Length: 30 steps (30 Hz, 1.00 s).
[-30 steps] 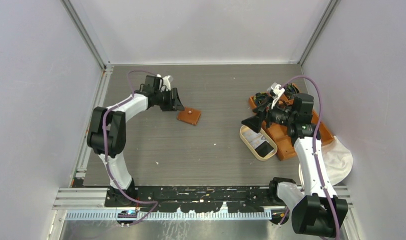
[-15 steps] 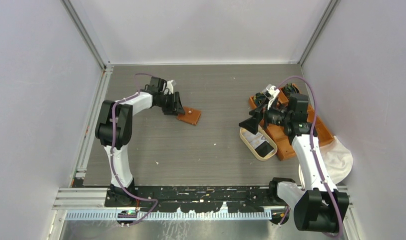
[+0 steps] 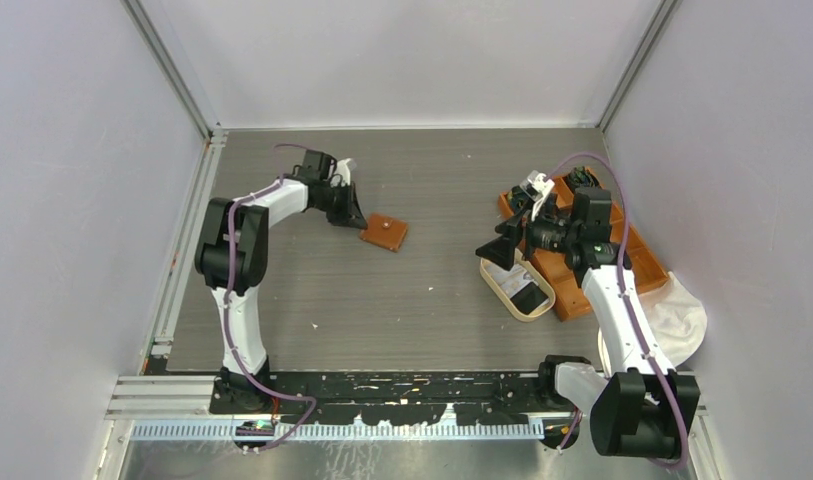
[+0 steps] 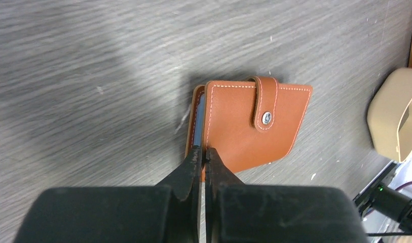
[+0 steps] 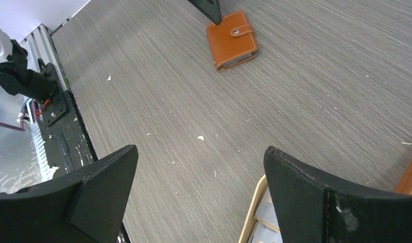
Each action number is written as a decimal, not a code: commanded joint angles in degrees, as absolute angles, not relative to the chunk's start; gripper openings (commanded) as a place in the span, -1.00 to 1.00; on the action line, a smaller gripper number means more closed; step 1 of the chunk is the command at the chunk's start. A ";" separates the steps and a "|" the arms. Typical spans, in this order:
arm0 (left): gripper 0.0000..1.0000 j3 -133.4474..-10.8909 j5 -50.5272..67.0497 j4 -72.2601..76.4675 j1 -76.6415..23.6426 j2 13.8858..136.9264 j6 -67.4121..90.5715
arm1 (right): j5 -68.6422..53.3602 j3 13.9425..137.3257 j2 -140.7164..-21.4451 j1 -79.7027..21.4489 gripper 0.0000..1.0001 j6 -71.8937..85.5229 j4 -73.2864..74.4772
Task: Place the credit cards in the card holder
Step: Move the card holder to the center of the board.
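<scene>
The card holder (image 3: 385, 232), a brown leather wallet snapped shut, lies left of the table's centre. It also shows in the left wrist view (image 4: 249, 124) and far off in the right wrist view (image 5: 233, 39). My left gripper (image 3: 363, 222) (image 4: 204, 150) is shut on its near left edge, one finger in the fold and one on the top cover. A grey-blue card edge (image 4: 199, 114) peeks from the fold. More credit cards (image 3: 527, 293) (image 5: 268, 224) lie in the cream tray (image 3: 495, 281). My right gripper (image 3: 501, 250) (image 5: 201, 152) hangs open and empty above that tray's left end.
An orange compartmented box (image 3: 567, 272) stands right of the cream tray, under the right arm. A white cloth (image 3: 684, 322) lies at the table's right edge. The tray's end (image 4: 391, 119) shows at the right of the left wrist view. Small white crumbs dot the grey tabletop.
My left gripper has reached the card holder and closed on its edge. The holder has turned slightly and slid a little right. My right arm has shifted only slightly over the tray.
</scene>
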<state>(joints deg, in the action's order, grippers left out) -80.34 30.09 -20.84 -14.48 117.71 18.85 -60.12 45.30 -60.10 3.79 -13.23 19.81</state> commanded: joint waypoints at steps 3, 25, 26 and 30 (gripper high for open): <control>-1.00 -82.78 28.57 -28.85 -21.97 116.25 11.74 | -61.71 45.36 -60.03 1.20 0.99 -18.27 20.64; -1.00 -51.82 32.48 3.47 -37.54 102.30 43.99 | -39.96 35.39 -62.58 -25.53 0.24 -56.43 23.67; -1.00 -49.70 31.57 6.28 -38.43 101.39 45.76 | -39.26 35.27 -63.19 -26.71 0.18 -56.58 23.15; -1.00 -42.74 26.84 15.48 -40.85 98.13 50.66 | -38.02 35.04 -65.69 -29.52 0.13 -56.69 22.08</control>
<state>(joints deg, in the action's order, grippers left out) -47.99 30.98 3.16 -38.06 101.14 42.35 -41.56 34.96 -64.42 -27.40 -53.56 26.37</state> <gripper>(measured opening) 0.009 0.570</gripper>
